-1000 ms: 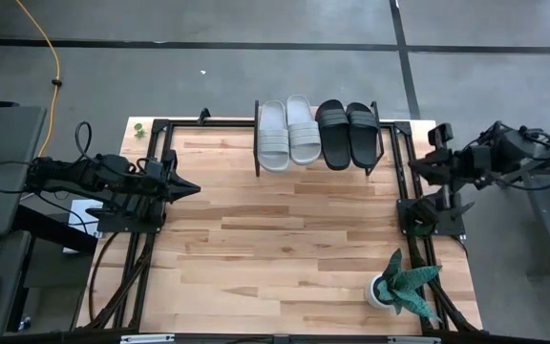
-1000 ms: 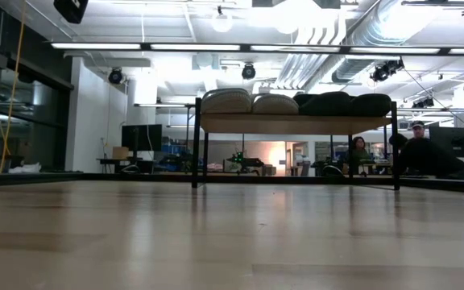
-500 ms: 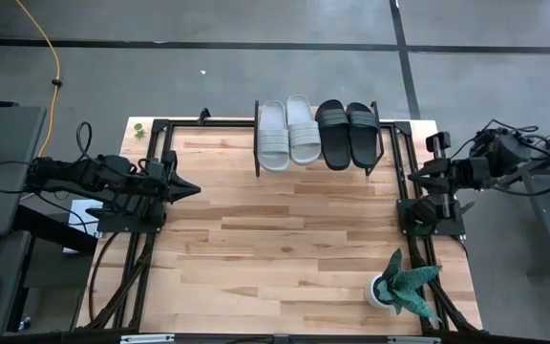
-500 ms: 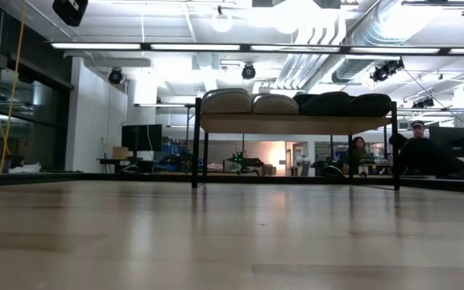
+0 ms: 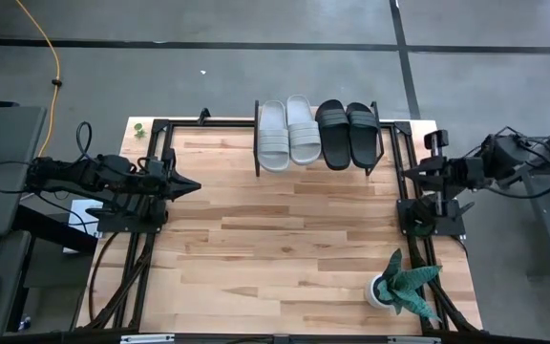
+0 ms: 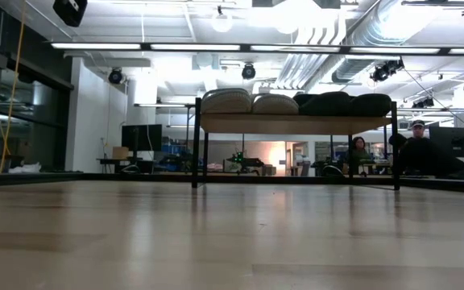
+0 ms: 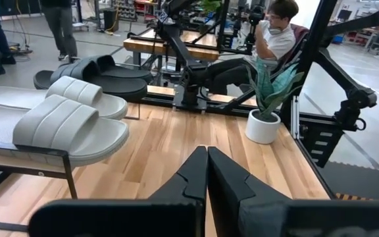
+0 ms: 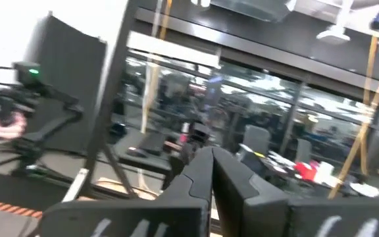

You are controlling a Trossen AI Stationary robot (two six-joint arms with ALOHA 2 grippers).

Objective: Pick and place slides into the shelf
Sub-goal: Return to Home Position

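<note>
Now we should ease the right claw (image 8: pixel 210 153), closed and empty like the left claw (image 7: pixel 207 150), home, clear of the slides (image 5: pixel 302 129) on the shelf (image 6: pixel 296 124) near it.

Two grey slides (image 5: pixel 273 136), two black slides (image 5: pixel 333 135), one shelf (image 6: pixel 296 124), one potted plant (image 5: pixel 404 285)

The table (image 5: pixel 275 239) has a top of light wood planks, set in a black metal frame. At its 12 o'clock edge stands the shelf (image 6: pixel 296 124), a low wood board on thin black legs. Four slides lie directly on the board, side by side in one row. Read from 9 o'clock to 3 o'clock they are a pale grey-green slide (image 5: pixel 273 137), a second pale slide (image 5: pixel 303 129), a black slide (image 5: pixel 333 135) and a second black slide (image 5: pixel 363 133). A potted plant (image 5: pixel 399 284) in a white pot stands on the table near the 5 o'clock corner, well apart from the shelf.
</note>
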